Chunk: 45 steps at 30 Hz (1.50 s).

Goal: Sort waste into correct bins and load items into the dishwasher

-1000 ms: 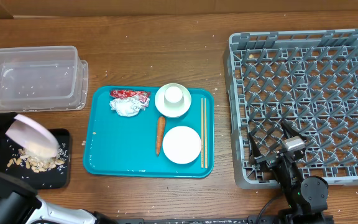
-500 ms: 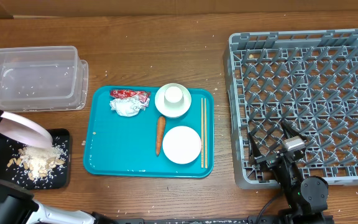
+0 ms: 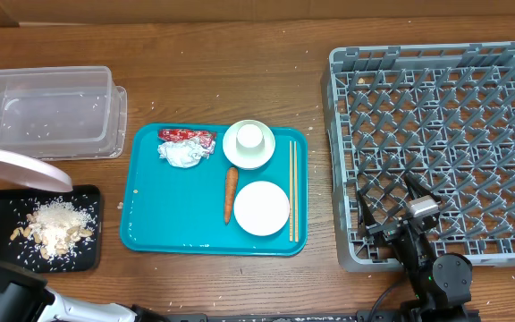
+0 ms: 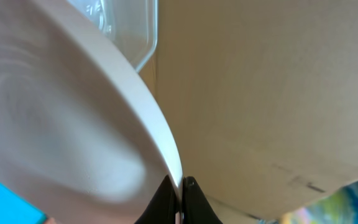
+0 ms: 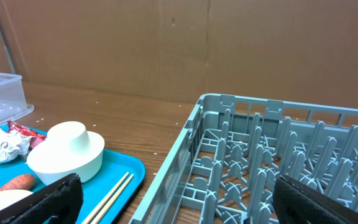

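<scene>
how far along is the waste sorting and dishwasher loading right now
Done: food scraps sit in the black bin. In hand: the left gripper is shut on the rim of a pale plate, near that bin. Left: the red wrapper, crumpled foil, carrot, bowl, white plate and chopsticks are all on the teal tray, and the dish rack holds no dishes.

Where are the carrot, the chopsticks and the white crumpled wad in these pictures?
carrot [image 3: 230, 194], overhead view, middle of its body.
chopsticks [image 3: 292, 190], overhead view, halfway along the pair.
white crumpled wad [image 3: 181, 154], overhead view, its centre.
</scene>
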Tool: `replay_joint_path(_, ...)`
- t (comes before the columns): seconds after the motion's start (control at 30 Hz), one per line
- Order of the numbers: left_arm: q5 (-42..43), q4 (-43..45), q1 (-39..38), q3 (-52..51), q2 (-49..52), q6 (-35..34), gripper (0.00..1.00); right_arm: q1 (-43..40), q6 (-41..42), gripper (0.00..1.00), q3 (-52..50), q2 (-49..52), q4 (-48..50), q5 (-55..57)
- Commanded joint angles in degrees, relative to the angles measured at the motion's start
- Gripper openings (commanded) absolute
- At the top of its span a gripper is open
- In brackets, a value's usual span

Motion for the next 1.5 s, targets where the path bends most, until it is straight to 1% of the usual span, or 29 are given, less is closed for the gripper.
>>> replay_joint_path(0.0, 1.0, -4.0, 0.7, 1.5, -0.7, 2.4, 0.04, -0.2, 0.0, 1.00, -0.6, -0.6, 0.3, 0.1)
replay_joint_path(0.07, 1.0, -3.8, 0.8, 1.5, -0.7, 2.4, 0.04, -0.2, 0.0, 1.00, -0.6, -0.6, 0.3, 0.1)
replay_joint_path(0.1, 1.0, -5.0, 0.7, 1.5, -0.7, 2.6, 0.04, -0.2, 0.0, 1.00, -0.6, -0.6, 0.3, 0.1)
replay_joint_path(0.2, 1.4, -10.6, 0.6, 1.5, -1.2, 8.5, 0.04, -0.2, 0.0, 1.00, -0.6, -0.6, 0.3, 0.1)
replay_joint_path(0.27, 1.2, -12.9, 0.6, 1.5, -1.7, 10.4, 0.04, -0.2, 0.0, 1.00, -0.6, -0.6, 0.3, 0.1)
replay_joint_path(0.33, 1.0, -14.7, 0.6, 1.5, -2.5, 10.6, 0.04, -0.2, 0.0, 1.00, -0.6, -0.6, 0.3, 0.1)
replay_joint_path(0.4, -0.6, -14.7, 0.5, 1.5, -4.2, 10.5, 0.04, -0.2, 0.0, 1.00, -0.6, -0.6, 0.3, 0.1)
replay_joint_path(0.5, -5.4, -14.3, 0.3, 1.5, -7.5, 10.4, 0.04, -0.2, 0.0, 1.00, -0.6, -0.6, 0.3, 0.1)
replay_joint_path(0.57, -9.4, -13.8, -0.2, 1.5, -9.9, 8.1, 0.04, -0.2, 0.0, 1.00, -0.6, -0.6, 0.3, 0.1)
replay_joint_path(0.6, -11.9, -13.8, -1.4, 1.5, -12.0, 7.0, 0.04, -0.2, 0.0, 1.00, -0.6, -0.6, 0.3, 0.1)
replay_joint_path(0.67, -13.7, -13.8, -4.0, 1.5, -14.3, 6.4, 0.04, -0.2, 0.0, 1.00, -0.6, -0.6, 0.3, 0.1)
replay_joint_path(0.73, -16.5, -12.7, -7.5, 1.5, -16.4, 4.4, 0.04, -0.2, 0.0, 1.00, -0.6, -0.6, 0.3, 0.1)
replay_joint_path(0.8, -21.6, -10.6, -12.2, 1.5, -18.4, 0.6, 0.04, -0.2, 0.0, 1.00, -0.6, -0.6, 0.3, 0.1)
replay_joint_path(0.83, -25.6, -9.4, -15.8, 1.5, -19.4, -1.8, 0.04, -0.2, 0.0, 1.00, -0.6, -0.6, 0.3, 0.1)
replay_joint_path(0.93, -36.4, -8.5, -26.3, 1.5, -21.0, -6.0, 0.04, -0.2, 0.0, 1.00, -0.6, -0.6, 0.3, 0.1)
replay_joint_path(1.03, -45.4, -9.8, -37.7, 1.5, -21.5, -8.1, 0.04, -0.2, 0.0, 1.00, -0.6, -0.6, 0.3, 0.1)
replay_joint_path(1.2, -62.5, -9.7, -56.2, 1.4, -21.0, -16.5, 0.04, -0.2, 0.0, 1.00, -0.6, -0.6, 0.3, 0.1)
replay_joint_path(1.3, -70.9, -9.5, -65.1, 1.4, -20.5, -21.8, 0.04, -0.2, 0.0, 1.00, -0.6, -0.6, 0.3, 0.1)
replay_joint_path(1.37, -74.1, -8.9, -70.1, 1.2, -20.3, -24.6, 0.04, -0.2, 0.0, 1.00, -0.6, -0.6, 0.3, 0.1)
replay_joint_path(1.47, -76.6, -6.9, -76.0, 0.1, -20.0, -26.2, 0.04, -0.2, 0.0, 1.00, -0.6, -0.6, 0.3, 0.1)
